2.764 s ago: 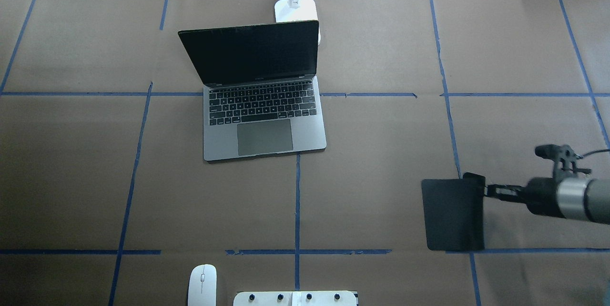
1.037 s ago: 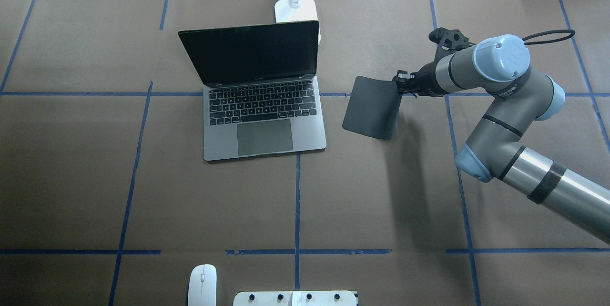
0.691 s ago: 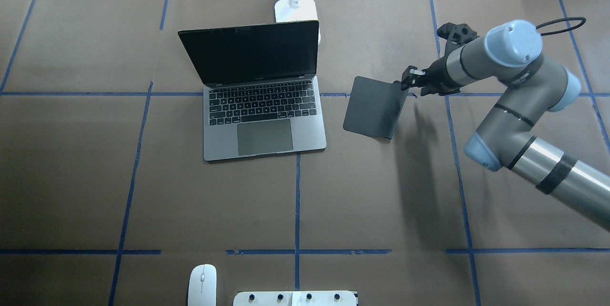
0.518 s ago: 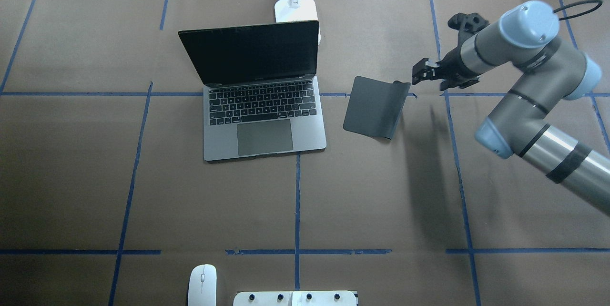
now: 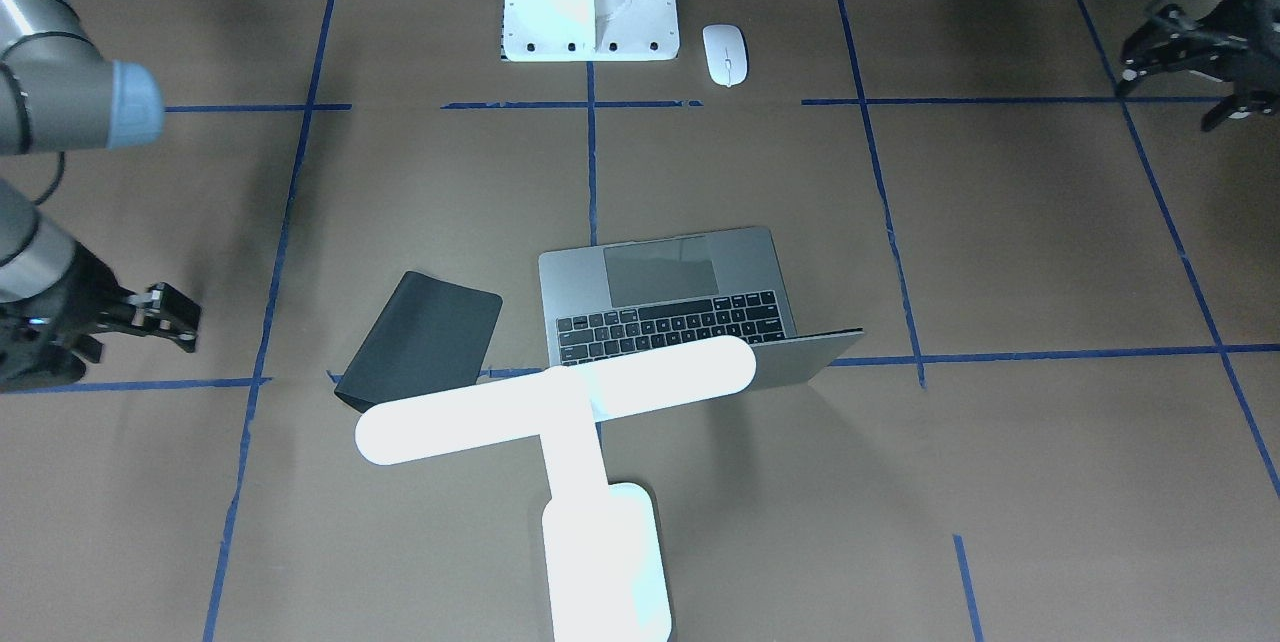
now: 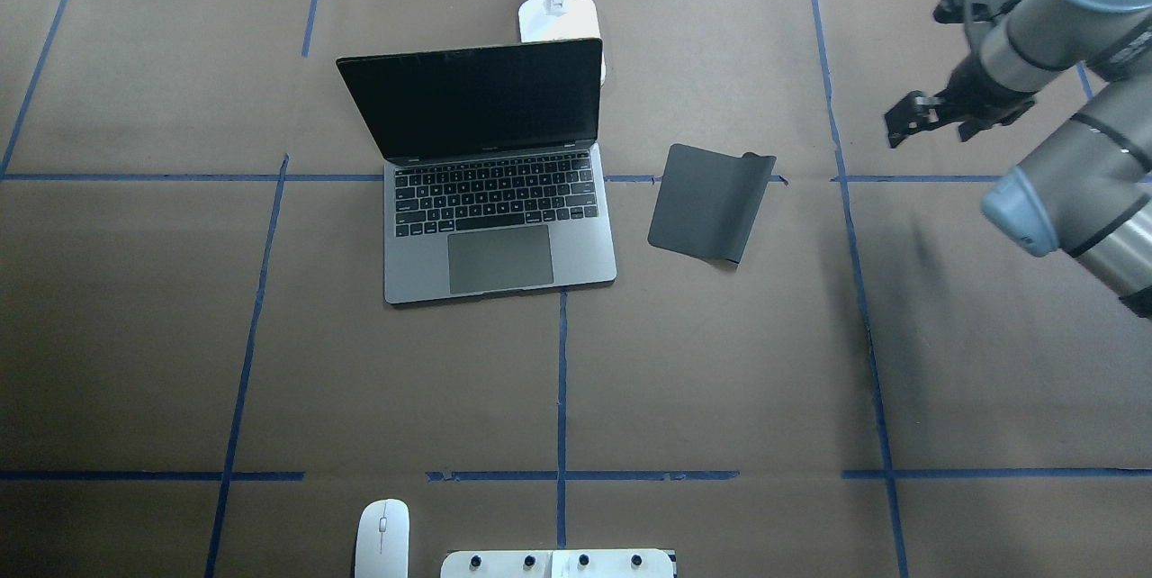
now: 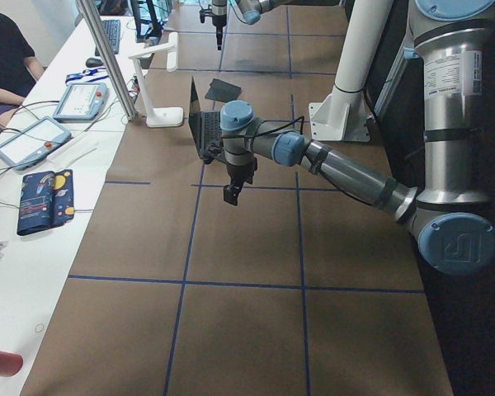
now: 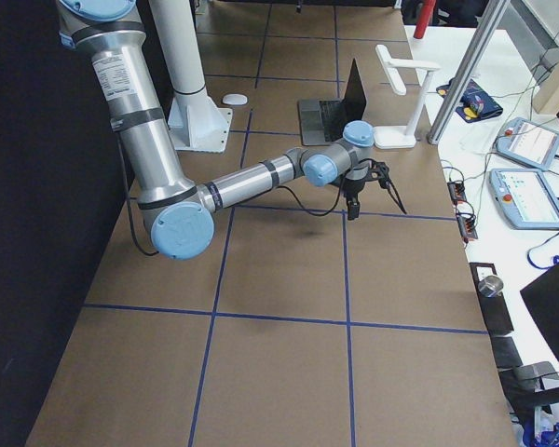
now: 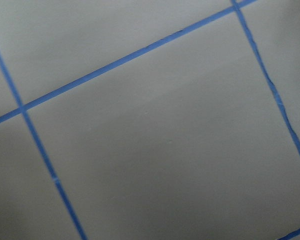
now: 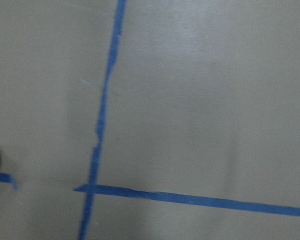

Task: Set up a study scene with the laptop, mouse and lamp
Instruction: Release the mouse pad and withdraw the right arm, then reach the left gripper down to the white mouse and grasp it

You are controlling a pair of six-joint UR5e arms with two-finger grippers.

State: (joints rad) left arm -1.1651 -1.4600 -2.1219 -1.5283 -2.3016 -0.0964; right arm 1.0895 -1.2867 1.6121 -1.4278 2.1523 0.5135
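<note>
Black mouse pad (image 6: pixel 710 203) lies flat just beside the laptop (image 6: pixel 500 227), on its right. The right gripper (image 6: pixel 903 119) hangs open and empty, farther right. Next, I think, the left gripper must fetch the white mouse (image 6: pixel 382 538), well in front of the laptop.

Lamp (image 6: pixel 558 17) behind laptop (image 6: pixel 499 227) — mouse pad (image 6: pixel 706 203) beside it.
</note>
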